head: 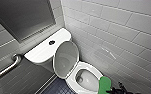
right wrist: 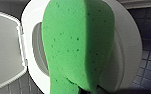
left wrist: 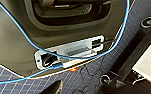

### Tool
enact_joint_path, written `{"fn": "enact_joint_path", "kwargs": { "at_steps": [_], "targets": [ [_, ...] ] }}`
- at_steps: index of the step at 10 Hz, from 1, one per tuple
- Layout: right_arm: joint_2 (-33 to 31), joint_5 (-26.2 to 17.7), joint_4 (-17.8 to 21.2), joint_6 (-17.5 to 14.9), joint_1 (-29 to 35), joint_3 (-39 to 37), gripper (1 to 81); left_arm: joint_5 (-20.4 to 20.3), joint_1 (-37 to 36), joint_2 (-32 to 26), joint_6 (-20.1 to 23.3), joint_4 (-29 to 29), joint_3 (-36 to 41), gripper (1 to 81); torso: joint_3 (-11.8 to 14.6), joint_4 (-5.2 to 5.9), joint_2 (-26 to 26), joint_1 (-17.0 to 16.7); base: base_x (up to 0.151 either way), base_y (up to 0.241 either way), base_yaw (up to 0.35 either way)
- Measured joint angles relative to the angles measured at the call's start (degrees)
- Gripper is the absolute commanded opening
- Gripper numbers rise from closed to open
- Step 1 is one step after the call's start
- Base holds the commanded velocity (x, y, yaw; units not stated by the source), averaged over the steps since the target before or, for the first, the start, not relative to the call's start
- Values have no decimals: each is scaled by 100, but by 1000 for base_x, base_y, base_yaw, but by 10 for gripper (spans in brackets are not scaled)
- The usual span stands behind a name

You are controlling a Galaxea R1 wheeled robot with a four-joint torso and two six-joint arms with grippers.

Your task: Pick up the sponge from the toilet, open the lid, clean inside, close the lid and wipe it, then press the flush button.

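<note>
The white toilet (head: pixel 84 65) stands with its lid (head: pixel 66 58) raised against the tank (head: pixel 44 48). The small dark flush button (head: pixel 51 42) sits in the middle of the tank top. My right gripper (head: pixel 114 89) is shut on the bright green sponge (head: pixel 104 85) and holds it just over the near right rim of the seat. In the right wrist view the sponge (right wrist: pixel 77 45) hangs in front of the open bowl (right wrist: pixel 38 47), hiding most of it. My left gripper is open, with nothing in it.
White tiled wall (head: pixel 121 32) runs close along the toilet's right side. A metal grab bar (head: pixel 6 68) is fixed to the grey wall at the left. Dark blue tiled floor (head: pixel 57 87) lies in front. The left wrist view looks down on my own base (left wrist: pixel 13 45) and a blue cable (left wrist: pixel 23 35).
</note>
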Motion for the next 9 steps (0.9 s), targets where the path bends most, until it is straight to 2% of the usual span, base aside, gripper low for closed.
{"fn": "enact_joint_path", "kwargs": {
  "at_steps": [2,6,9],
  "targets": [
    [13,118,-15,-2,-207,17,10,1,0,0,0,16,0,811,0,0,0,0,0,0,0],
    [463,72,-63,-2,-228,22,10,0,0,0,0,22,0,811,0,0,0,0,0,0,0],
    [986,-699,-188,2,141,-94,10,0,0,0,0,22,0,811,0,0,0,0,0,0,0]
  ]
}}
